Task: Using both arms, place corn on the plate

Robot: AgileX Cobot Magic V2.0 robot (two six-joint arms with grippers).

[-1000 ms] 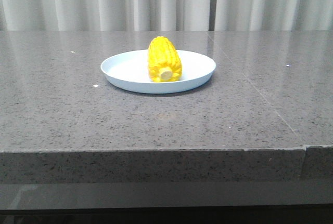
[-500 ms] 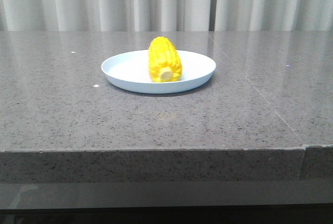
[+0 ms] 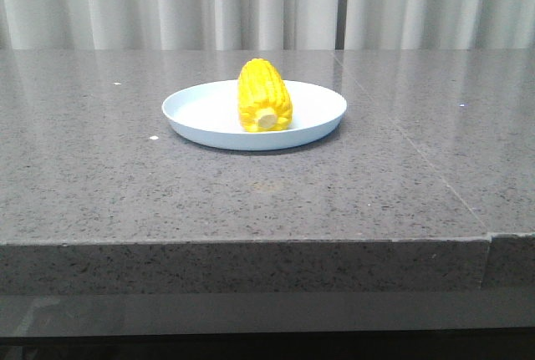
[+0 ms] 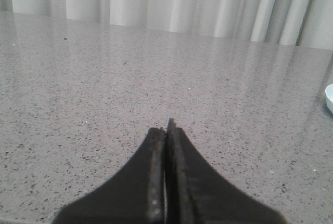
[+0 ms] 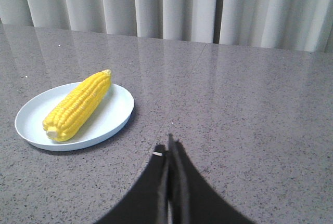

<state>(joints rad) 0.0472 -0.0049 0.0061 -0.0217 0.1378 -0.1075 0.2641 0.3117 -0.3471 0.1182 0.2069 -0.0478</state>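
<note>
The yellow corn [image 3: 264, 95] lies in the middle of the pale blue plate [image 3: 201, 118] on the grey stone table, its pale stub end toward the camera. From the right wrist, the same corn [image 5: 78, 105] rests lengthwise on the plate [image 5: 112, 115], well apart from my right gripper [image 5: 168, 145], which is shut and empty over bare table. My left gripper [image 4: 166, 126] is shut and empty too, over bare table, with only a sliver of the plate's rim [image 4: 329, 97] at the frame edge. Neither arm shows in the front view.
The grey speckled stone table [image 3: 100, 185] ends in a front edge [image 3: 242, 243] with a seam at its right. White curtains [image 3: 167, 1] hang behind the table.
</note>
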